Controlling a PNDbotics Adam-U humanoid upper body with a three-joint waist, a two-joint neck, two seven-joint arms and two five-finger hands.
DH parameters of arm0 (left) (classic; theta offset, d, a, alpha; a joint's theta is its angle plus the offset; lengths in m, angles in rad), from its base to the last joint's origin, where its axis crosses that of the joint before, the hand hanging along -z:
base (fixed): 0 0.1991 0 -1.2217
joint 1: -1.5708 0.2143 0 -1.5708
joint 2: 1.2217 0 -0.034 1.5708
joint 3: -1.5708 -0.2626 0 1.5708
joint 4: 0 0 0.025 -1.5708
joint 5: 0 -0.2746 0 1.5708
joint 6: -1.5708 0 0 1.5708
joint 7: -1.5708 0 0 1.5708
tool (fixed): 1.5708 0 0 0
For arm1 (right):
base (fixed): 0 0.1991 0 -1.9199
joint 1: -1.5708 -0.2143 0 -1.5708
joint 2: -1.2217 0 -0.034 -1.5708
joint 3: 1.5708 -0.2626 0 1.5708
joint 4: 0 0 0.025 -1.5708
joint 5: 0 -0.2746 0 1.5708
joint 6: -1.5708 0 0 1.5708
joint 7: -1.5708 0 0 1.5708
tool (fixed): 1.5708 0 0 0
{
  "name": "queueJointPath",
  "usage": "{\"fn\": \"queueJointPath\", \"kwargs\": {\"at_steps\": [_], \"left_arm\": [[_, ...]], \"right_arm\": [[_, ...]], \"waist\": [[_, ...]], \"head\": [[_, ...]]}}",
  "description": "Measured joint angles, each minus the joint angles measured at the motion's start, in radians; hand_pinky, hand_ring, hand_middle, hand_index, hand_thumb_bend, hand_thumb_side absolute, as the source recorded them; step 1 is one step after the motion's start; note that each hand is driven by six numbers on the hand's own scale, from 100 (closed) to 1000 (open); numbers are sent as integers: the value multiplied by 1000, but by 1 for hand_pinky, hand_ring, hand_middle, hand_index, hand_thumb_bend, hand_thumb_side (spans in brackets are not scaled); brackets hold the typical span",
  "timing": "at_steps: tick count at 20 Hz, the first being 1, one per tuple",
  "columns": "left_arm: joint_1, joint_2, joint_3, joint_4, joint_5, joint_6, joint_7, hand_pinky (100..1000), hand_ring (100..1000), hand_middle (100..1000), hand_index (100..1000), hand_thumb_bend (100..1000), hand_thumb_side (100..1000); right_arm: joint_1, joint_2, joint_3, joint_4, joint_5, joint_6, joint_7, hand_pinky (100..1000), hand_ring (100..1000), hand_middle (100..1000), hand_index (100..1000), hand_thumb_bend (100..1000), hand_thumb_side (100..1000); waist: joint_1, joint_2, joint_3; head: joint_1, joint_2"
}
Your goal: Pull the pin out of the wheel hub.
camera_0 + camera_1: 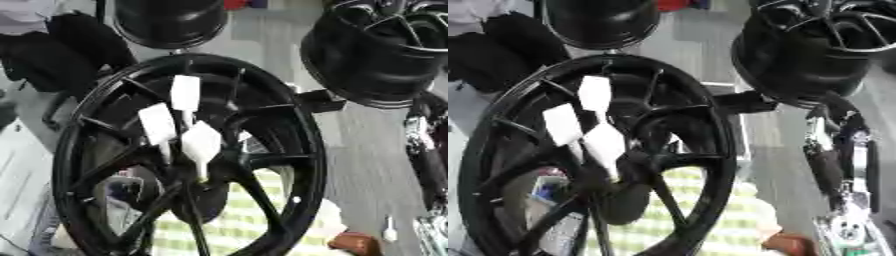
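A big black spoked wheel hub (pixel 302 150) stands upright in the middle of both views. Three pins with flat white heads stick out near its centre: one at the top (pixel 185 92), one to the left (pixel 157 123) and one lowest (pixel 201 142). Their thin shafts run down into the dark hub centre (pixel 197 175). My right arm and hand (pixel 830 170), black with silver parts, hang at the right edge, apart from the wheel and touching no pin. How the hand stands I cannot make out. My left hand does not show.
Two more black wheels hang behind, one at the top middle (pixel 171 22) and one at the top right (pixel 815 55). A green and white checked cloth (pixel 254 215) lies behind the spokes. A brown object (pixel 354 243) sits at the bottom right. Dark bundles (pixel 52 50) fill the upper left.
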State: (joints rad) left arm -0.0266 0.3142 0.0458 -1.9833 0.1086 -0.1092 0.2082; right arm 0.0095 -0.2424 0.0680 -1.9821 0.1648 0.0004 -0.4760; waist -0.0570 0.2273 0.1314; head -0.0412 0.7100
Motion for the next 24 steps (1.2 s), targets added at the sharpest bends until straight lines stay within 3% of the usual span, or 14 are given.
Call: {"fn": "queueJointPath", "kwargs": {"at_steps": [15,19,24], "left_arm": [[-28,19,0,0,-3,-6,6,840,782,769,805,100,855],[-64,95,-5,0,-15,-23,1,835,774,768,810,100,829],[-137,267,-14,0,-77,-66,-31,821,774,764,823,100,695]], "right_arm": [[1,0,0,0,0,0,0,772,840,783,843,100,650],[6,0,0,0,0,0,0,772,839,783,843,100,650],[10,-2,0,0,0,0,0,772,839,784,843,100,651]], "waist": [[7,0,-8],[11,-2,-10],[17,-6,-13]], "head": [[-13,2],[-15,10],[-21,19]]}}
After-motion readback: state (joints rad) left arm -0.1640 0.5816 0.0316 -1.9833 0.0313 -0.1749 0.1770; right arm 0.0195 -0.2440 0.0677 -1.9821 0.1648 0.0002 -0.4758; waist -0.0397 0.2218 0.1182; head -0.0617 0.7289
